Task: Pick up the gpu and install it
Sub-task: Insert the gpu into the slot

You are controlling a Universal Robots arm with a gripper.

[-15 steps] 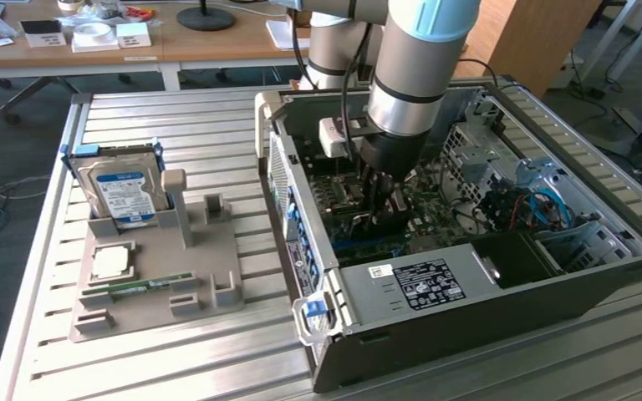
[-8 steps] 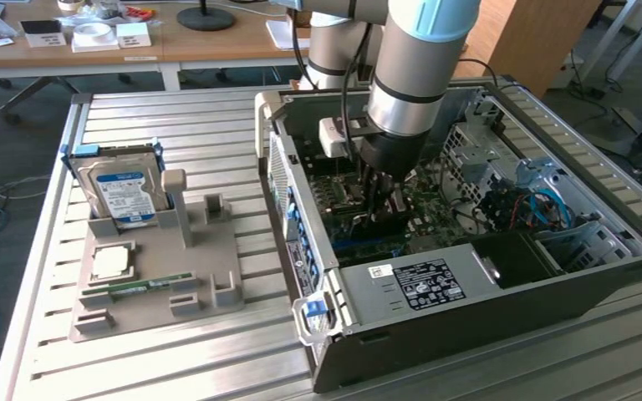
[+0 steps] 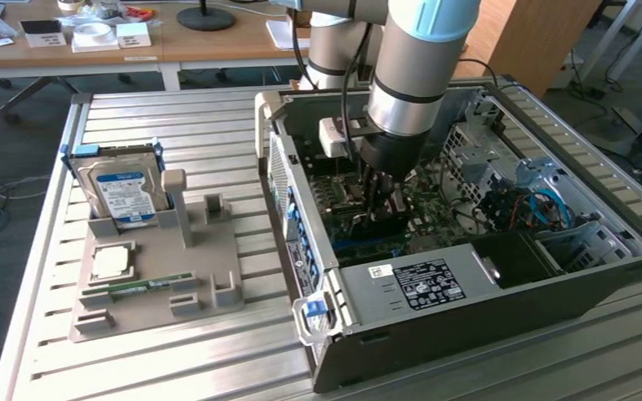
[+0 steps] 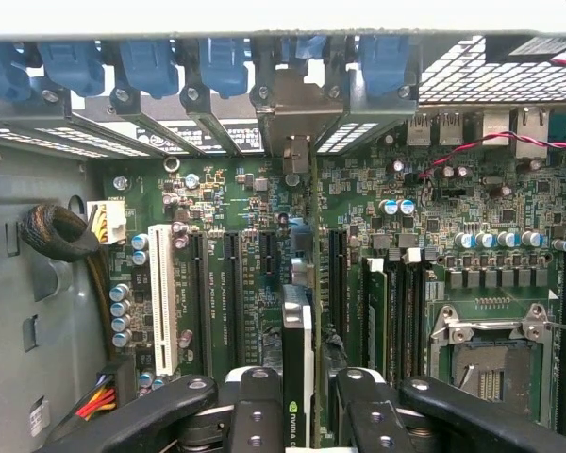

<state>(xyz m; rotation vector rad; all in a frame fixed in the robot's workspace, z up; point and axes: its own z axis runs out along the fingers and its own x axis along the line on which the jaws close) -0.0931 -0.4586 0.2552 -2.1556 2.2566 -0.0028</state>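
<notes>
The gpu (image 4: 298,321) stands edge-on over the motherboard's expansion slots, a thin dark card. Its pale metal end bracket (image 4: 292,109) lies against the case's rear slot openings. My gripper (image 4: 309,415) straddles the card's near end, with black fingers (image 4: 255,415) close on both sides, shut on it. In the exterior view the gripper (image 3: 383,209) reaches straight down into the open computer case (image 3: 466,284), low over the motherboard. There the card shows as a dark piece (image 3: 374,225) under the fingers.
Blue slot clips (image 4: 151,66) line the case's rear wall. A white slot (image 4: 160,297), memory slots and the CPU socket (image 4: 491,363) flank the card. On the exterior view's left, a grey holder (image 3: 204,280) carries a hard drive (image 3: 126,192), a processor (image 3: 113,261) and a green memory stick (image 3: 131,290).
</notes>
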